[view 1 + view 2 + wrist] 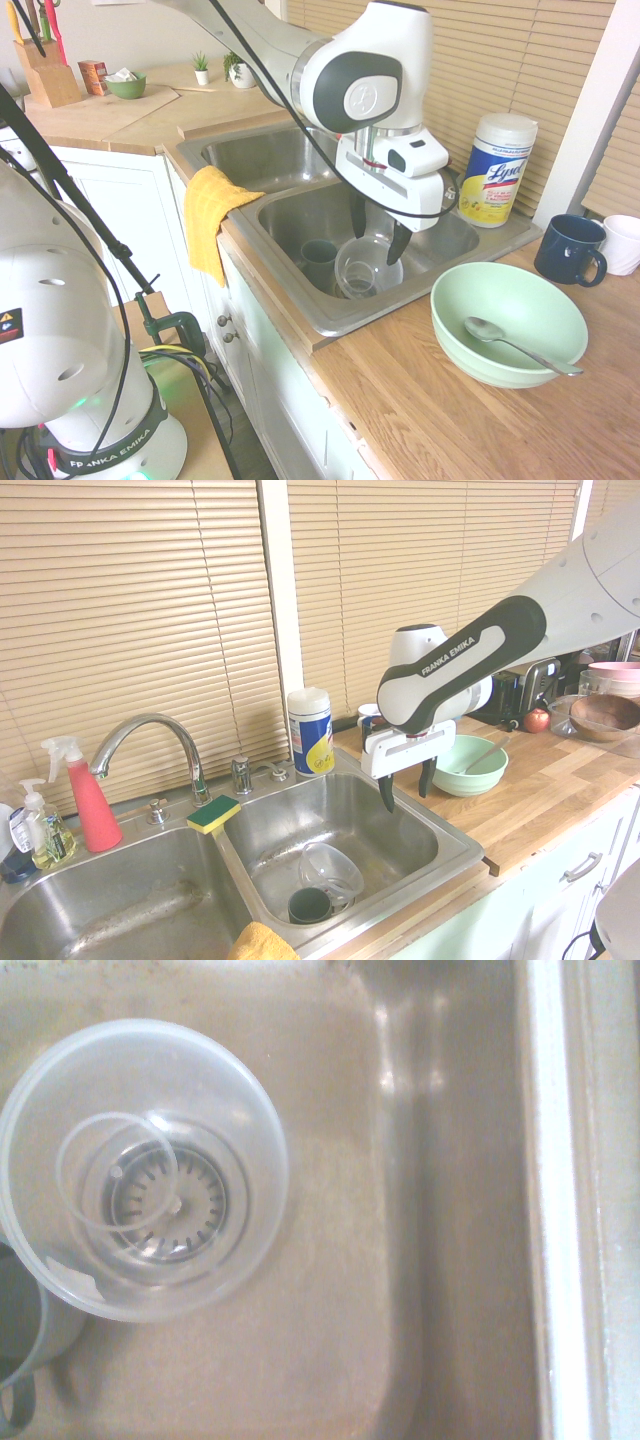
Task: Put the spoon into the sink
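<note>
The silver spoon (520, 344) lies inside the pale green bowl (545, 300) on the wooden counter, its handle resting on the bowl's near rim. In the second exterior view the spoon (484, 754) leans in that bowl (470, 776) too. The steel sink (300, 325) has two basins. My gripper (378, 228) hangs open above the right basin, empty, left of the bowl and apart from it. The second exterior view shows the gripper (407, 784) over the same basin of the sink (455, 865).
A clear plastic bowl (366, 268) and a dark green cup (320, 262) sit in the right basin; the wrist view shows the bowl (250, 1150) over the drain. A yellow cloth (212, 215) drapes the sink's front. A wipes canister (495, 168), navy mug (570, 250) and faucet (150, 742) stand around.
</note>
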{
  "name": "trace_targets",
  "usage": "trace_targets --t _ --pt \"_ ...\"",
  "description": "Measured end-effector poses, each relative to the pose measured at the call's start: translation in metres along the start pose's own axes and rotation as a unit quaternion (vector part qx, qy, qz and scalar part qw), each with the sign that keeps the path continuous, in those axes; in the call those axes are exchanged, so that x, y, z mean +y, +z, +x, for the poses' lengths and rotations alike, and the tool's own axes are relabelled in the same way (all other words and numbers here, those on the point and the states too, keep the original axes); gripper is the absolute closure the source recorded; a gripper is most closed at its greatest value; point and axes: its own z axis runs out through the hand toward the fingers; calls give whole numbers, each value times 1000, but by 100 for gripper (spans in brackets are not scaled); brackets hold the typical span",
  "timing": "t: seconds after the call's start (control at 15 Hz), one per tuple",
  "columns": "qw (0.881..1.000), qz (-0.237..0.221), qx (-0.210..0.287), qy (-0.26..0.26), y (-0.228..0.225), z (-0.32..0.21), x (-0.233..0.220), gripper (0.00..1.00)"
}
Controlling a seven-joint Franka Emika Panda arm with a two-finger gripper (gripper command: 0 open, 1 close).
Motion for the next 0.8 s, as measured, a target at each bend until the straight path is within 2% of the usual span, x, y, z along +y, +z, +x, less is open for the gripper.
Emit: trace_targets --t 0.2,0.4,0.6,0.8 --pt "1000 12 8 2 -6 1 -2 0" --pt "999 34 34 6 -37 6 0 0" --pt "997 41 62 15 -70 27 20 0" --pt "997 38 71 18 -78 56 47 0"
